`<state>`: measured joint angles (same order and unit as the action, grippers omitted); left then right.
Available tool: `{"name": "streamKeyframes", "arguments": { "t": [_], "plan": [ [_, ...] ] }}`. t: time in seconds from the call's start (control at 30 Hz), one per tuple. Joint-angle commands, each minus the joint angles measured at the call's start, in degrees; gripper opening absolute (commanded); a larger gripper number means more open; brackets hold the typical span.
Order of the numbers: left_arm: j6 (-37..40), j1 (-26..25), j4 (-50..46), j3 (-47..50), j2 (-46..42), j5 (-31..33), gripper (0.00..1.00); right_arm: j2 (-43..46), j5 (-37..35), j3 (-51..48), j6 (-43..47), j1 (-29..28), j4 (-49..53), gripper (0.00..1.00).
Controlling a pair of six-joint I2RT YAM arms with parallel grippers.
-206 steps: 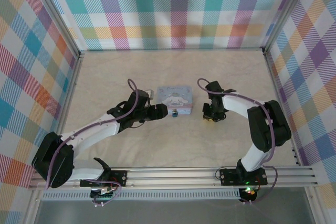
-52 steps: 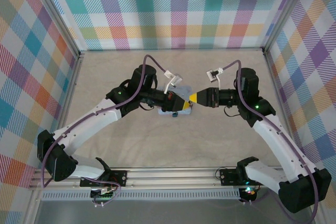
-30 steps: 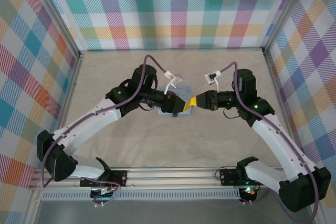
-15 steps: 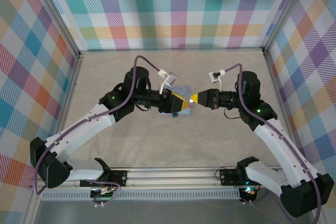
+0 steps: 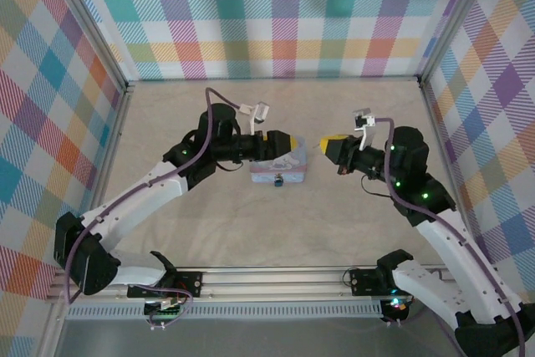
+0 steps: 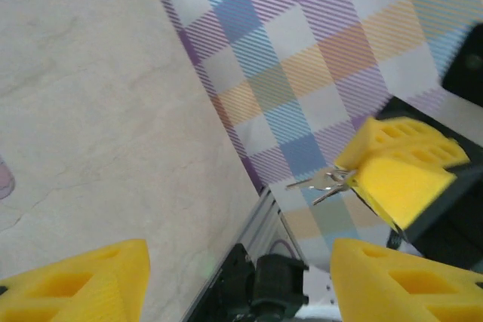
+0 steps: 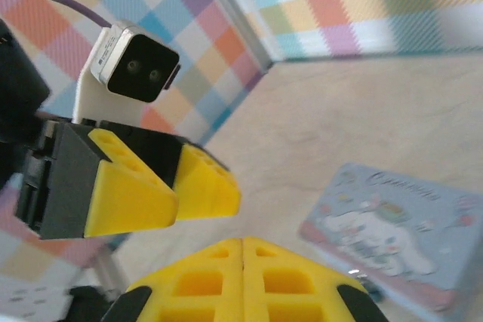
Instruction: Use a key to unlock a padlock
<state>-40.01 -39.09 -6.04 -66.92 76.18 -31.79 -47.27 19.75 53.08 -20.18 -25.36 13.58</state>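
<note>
The padlock [image 5: 278, 179] is a tiny dark lock on the clasp at the near edge of the light-blue cartoon box [image 5: 278, 166]. My left gripper [image 5: 282, 140] hovers over the box's far side, open and empty, its yellow fingers [image 6: 79, 283] spread wide in the left wrist view. My right gripper [image 5: 331, 143] hangs to the right of the box, shut on the key [image 6: 323, 180], a thin pale bunch sticking out of its tip. In the right wrist view my shut fingers [image 7: 242, 245] hide the key, and the box [image 7: 400, 243] lies below to the right.
Plaid walls enclose the table on three sides. An aluminium rail [image 5: 276, 277] runs along the near edge, by both arm bases. Bare tabletop [image 5: 359, 110] lies behind and to either side of the box.
Half a second ago the two gripper tips met over the box. They have since drawn apart: the right gripper went right with the key, the left pulled back. The padlock stayed put.
</note>
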Motion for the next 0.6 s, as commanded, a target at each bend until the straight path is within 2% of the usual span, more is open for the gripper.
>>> {"name": "streamKeyframes", "arguments": {
  "t": [0.0,0.13,0.2,0.43,0.57],
  "plan": [
    [-5.4,1.0,-1.6,-1.7,1.0,3.7,0.67,-0.7,-12.4,1.5,11.8,-2.7,-2.4,0.0],
    [-9.6,3.2,-1.3,-1.1,0.6,4.7,0.68,-2.0,-18.9,1.2,23.0,-7.1,-8.5,0.0],
    [-11.7,4.7,-1.3,-0.7,0.4,4.6,0.69,-3.1,-19.7,1.6,28.9,-8.1,-11.3,0.0],
    [-18.5,8.9,0.6,-0.2,-0.3,1.5,0.69,-4.9,-12.3,-0.4,42.5,-9.0,-23.9,0.0],
    [-21.5,9.0,2.4,-1.8,0.1,-1.1,0.7,-5.2,-11.1,0.7,47.0,-10.3,-24.9,0.0]
  ]
}}
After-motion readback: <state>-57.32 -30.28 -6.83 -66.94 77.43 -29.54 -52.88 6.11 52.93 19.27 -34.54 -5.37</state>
